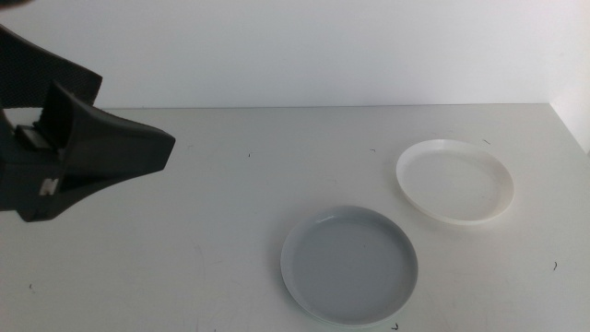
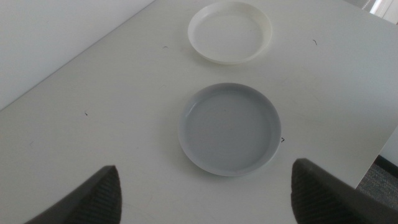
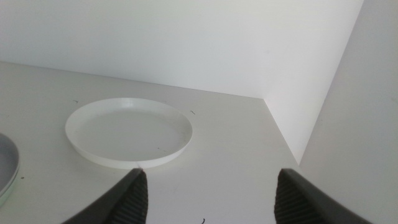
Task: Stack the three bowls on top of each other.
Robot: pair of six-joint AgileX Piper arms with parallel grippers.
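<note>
In the middle view, the grey bowl (image 1: 349,266) is lying flat on the white table (image 1: 203,240), low and right of centre, a shallow round dish with a low upright rim. Its near edge is almost touching the picture's bottom edge. The white bowl (image 1: 454,181) is sitting farther back and to the right, close to the grey one but apart from it, and is blending into the pale table. The left arm (image 1: 64,152) is filling the left side as a large dark shape, cut off by the frame; a jaw is distinguishable here as a dark wedge. Only these two bowls are showing.

In the left wrist view, the left gripper (image 2: 205,196) is hovering above the table with its two dark jaws spread wide, gripping nothing. The grey bowl (image 2: 229,129) is lying between and beyond the jaw tips, whole and empty. The white bowl (image 2: 231,32) is lying past it, its far rim touching the picture's edge.

In the right wrist view, the right gripper (image 3: 211,193) is standing about half open and empty. The white bowl (image 3: 129,132) is resting ahead of it, near the wall (image 3: 186,37). Only a sliver of the grey bowl (image 3: 7,167) is peeking in at the edge.
</note>
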